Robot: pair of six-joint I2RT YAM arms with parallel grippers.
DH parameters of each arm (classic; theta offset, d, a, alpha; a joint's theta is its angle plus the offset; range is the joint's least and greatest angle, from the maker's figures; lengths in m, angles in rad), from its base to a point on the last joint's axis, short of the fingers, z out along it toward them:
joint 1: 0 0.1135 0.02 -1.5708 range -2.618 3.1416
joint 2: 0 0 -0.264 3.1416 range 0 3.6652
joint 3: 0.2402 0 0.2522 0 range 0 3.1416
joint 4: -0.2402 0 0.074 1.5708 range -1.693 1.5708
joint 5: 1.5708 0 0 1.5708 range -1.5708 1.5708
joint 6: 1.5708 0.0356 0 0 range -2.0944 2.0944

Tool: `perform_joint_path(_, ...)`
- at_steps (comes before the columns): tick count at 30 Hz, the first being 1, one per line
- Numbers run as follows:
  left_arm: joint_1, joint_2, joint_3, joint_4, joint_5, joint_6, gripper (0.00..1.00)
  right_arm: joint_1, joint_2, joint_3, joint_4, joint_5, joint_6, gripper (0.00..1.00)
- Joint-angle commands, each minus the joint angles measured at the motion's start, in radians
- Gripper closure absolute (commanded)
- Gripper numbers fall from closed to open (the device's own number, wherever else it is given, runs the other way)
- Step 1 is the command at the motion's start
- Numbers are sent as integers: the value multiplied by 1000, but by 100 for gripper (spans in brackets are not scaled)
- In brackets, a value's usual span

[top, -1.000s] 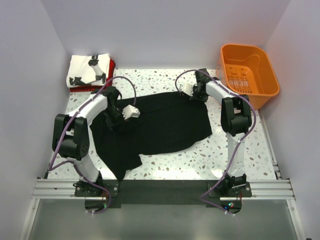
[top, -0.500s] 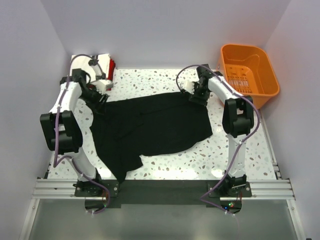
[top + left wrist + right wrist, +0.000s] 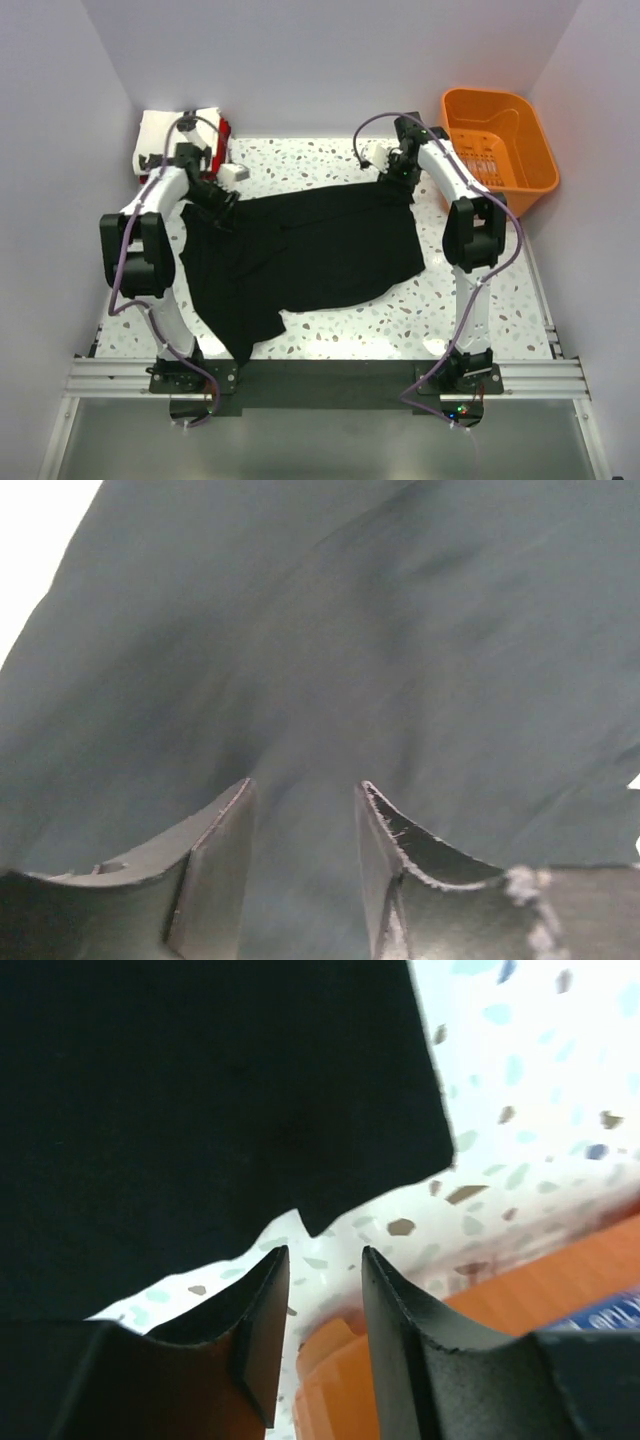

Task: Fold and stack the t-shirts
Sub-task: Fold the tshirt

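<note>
Left gripper (image 3: 303, 790) and right gripper (image 3: 325, 1255) are hanging spread, empty, at the black shirt's (image 3: 300, 250) twelve-o'clock edge; flattening seems underway, pinching its corners next.

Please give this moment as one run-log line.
black t-shirt: spread on table, unfolded | left gripper: open over its far-left corner | right gripper: open, empty, beside its far-right corner

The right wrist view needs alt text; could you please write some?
The corner of a black t-shirt lies on the speckled table, filling the upper left. Below, the right pincer stands open and empty, an orange basket beyond it.
</note>
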Motion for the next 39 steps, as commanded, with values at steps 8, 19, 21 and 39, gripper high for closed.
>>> perform_joint_path(8, -358, 60, 68, 233, -78, -171, 44, -36, 85, 44, -22, 82, -6, 60)
perform_joint_path(19, -424, 188, 173, 196, -170, -174, 45, -39, 109, -54, 105, 134, -106, 61)
perform_joint_path(21, -430, 194, 173, 199, -192, -172, 47, -36, 114, -59, 123, 136, -111, 61)
perform_joint_path(39, -428, 127, 153, 170, -247, -143, 100, -37, 77, -57, 166, 147, -180, 100)
